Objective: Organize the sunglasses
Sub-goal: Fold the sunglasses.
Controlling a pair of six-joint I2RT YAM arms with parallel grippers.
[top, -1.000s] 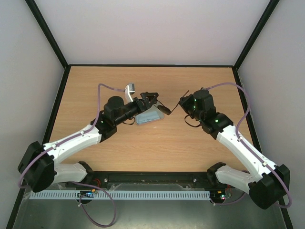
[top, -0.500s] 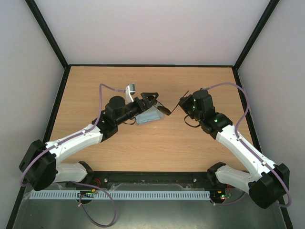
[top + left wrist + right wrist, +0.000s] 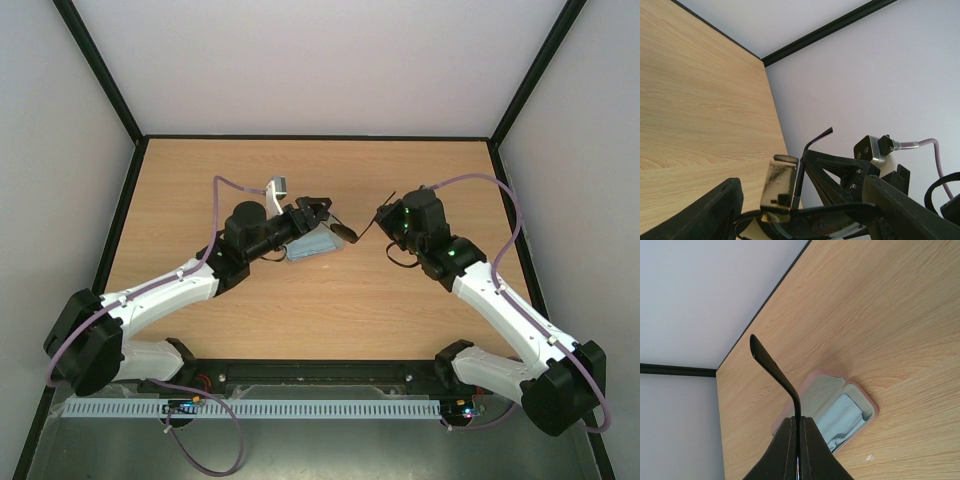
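The sunglasses [image 3: 346, 232] hang above the worktop [image 3: 400, 300] beside the open case [image 3: 862, 402], right claw [image 3: 798, 424] clamped on one temple arm, left claw [image 3: 315, 211] apart around the front. It should close gently on frame, not lens.

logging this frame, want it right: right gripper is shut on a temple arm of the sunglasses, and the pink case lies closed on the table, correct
Not quite: the pink case lies open, not closed, with a light blue cloth inside, as the right wrist view shows. The rest holds: the right gripper is shut on a temple arm of the sunglasses.
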